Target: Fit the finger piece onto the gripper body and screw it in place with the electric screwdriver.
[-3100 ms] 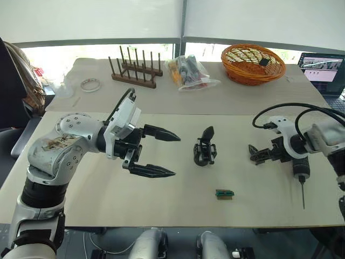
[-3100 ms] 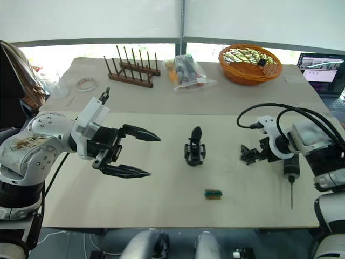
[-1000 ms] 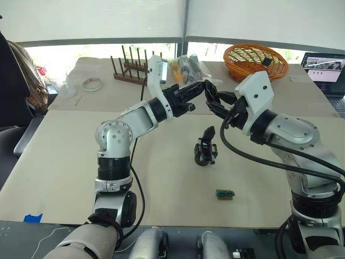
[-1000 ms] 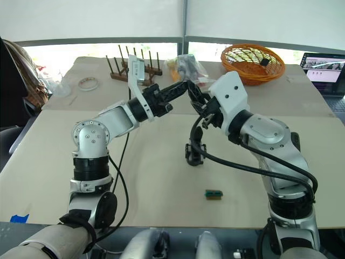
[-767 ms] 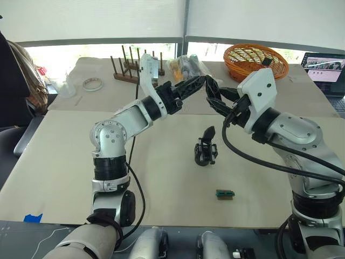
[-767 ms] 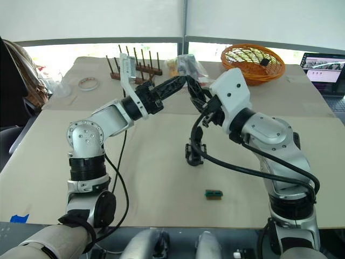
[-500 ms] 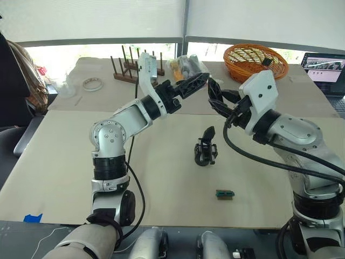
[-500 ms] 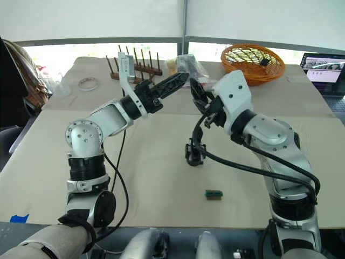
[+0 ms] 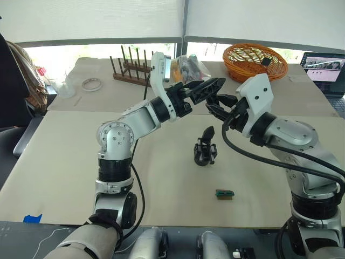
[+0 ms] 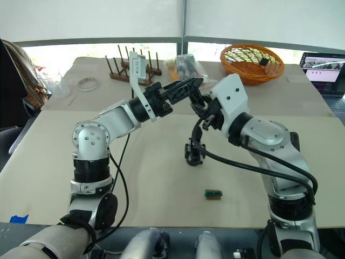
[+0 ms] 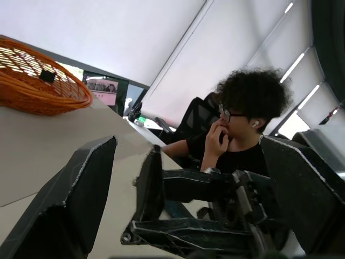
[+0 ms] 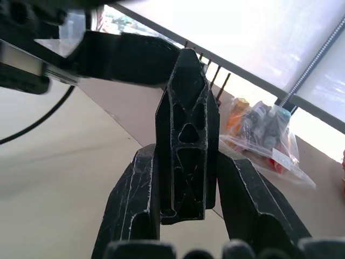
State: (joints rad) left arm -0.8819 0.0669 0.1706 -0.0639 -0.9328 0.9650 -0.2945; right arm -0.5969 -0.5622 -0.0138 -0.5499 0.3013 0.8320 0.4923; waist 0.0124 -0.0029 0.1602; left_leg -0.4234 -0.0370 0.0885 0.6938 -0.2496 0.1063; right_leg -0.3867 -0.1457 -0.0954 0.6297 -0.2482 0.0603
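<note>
The fingers of the left gripper [image 9: 211,88] are spread wide in the upper centre of the left eye frame. They are raised above the desk [image 9: 64,162] and point at the right gripper [image 9: 214,105], which reaches in between them. The right fingers are drawn together, but from here I cannot tell what is between them. The gripper body [image 9: 204,152] stands alone in the middle of the frame, below both grippers. A small green block [image 9: 224,193] lies lower right of it. An orange basket [image 9: 253,62] sits at the upper right and a wooden peg rack [image 9: 132,73] at the upper left.

In the left wrist view, the two left fingers [image 11: 81,199] stand far apart with the right gripper between them. A seated person [image 11: 237,129] is beyond.

In the right wrist view, the right fingers [image 12: 132,205] are clamped on the finger piece [image 12: 183,151], its point away from the camera.
</note>
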